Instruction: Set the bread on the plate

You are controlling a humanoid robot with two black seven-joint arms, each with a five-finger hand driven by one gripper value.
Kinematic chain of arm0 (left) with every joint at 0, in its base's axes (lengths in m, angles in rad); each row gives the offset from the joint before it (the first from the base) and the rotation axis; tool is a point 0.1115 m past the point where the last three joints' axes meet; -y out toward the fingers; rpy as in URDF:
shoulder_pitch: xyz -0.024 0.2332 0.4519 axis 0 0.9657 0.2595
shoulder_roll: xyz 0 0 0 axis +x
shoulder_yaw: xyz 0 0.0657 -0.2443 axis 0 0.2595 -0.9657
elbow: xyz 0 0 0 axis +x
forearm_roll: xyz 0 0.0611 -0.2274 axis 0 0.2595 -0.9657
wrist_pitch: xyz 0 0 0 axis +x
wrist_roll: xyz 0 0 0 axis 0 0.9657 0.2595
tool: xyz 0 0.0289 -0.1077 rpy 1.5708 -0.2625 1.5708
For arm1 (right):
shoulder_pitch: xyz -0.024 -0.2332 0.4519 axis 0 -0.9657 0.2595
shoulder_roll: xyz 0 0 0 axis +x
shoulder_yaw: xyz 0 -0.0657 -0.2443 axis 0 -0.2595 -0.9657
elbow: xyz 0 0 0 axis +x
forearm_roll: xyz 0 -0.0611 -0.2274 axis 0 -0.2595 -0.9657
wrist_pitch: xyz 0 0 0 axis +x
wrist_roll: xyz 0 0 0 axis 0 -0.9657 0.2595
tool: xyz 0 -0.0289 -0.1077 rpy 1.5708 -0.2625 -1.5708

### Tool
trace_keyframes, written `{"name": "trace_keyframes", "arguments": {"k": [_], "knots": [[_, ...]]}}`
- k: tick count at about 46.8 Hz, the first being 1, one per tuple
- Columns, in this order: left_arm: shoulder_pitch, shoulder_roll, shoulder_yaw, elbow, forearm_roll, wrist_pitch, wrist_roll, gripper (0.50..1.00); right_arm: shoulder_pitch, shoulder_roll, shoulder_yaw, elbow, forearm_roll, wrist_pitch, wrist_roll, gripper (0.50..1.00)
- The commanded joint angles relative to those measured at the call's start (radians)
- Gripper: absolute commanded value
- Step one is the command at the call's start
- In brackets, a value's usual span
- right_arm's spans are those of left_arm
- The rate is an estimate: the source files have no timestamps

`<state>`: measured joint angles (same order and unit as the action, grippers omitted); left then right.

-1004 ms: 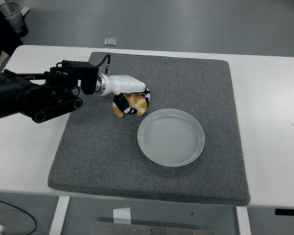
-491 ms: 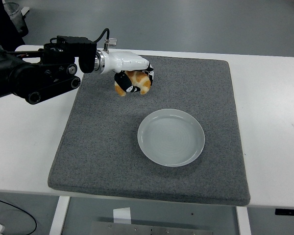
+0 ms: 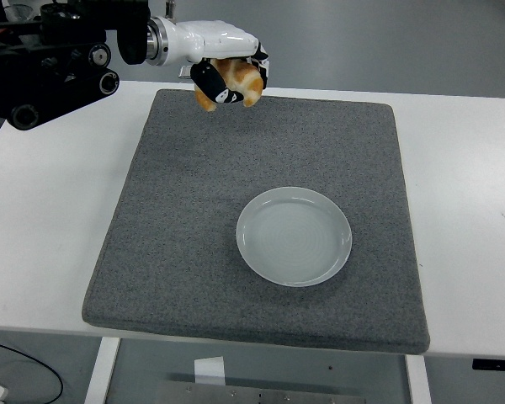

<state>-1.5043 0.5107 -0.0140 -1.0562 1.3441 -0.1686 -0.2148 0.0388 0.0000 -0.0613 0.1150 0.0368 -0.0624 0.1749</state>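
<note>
Golden bread (image 3: 236, 82), gripped in the left robot hand (image 3: 229, 71), got lifted way up, so next it swings over the plate (image 3: 294, 236).

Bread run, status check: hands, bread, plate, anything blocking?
Left hand shut on bread, raised near the mat's far edge. Right hand out of view. Plate empty, mid-mat. Nothing in the way.

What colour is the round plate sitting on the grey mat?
The round plate is a pale grey-white, plain and unpatterned, seen best in the head view.
</note>
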Motion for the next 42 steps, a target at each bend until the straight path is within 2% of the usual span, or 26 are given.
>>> {"name": "trace_keyframes", "arguments": {"k": [1, 29, 42], "knots": [[-0.027, 0.008, 0.000, -0.010, -0.009, -0.008, 0.000, 0.500, 0.000, 0.000, 0.000, 0.000, 0.000, -0.001, 0.000, 0.932], [-0.090, -0.008, -0.018, -0.139, -0.071, -0.017, -0.018, 0.500, 0.000, 0.000, 0.000, 0.000, 0.000, -0.001, 0.000, 0.932], [-0.086, -0.089, -0.018, -0.142, -0.092, -0.023, -0.040, 0.500, 0.000, 0.000, 0.000, -0.001, 0.000, -0.001, 0.000, 0.932]]}}
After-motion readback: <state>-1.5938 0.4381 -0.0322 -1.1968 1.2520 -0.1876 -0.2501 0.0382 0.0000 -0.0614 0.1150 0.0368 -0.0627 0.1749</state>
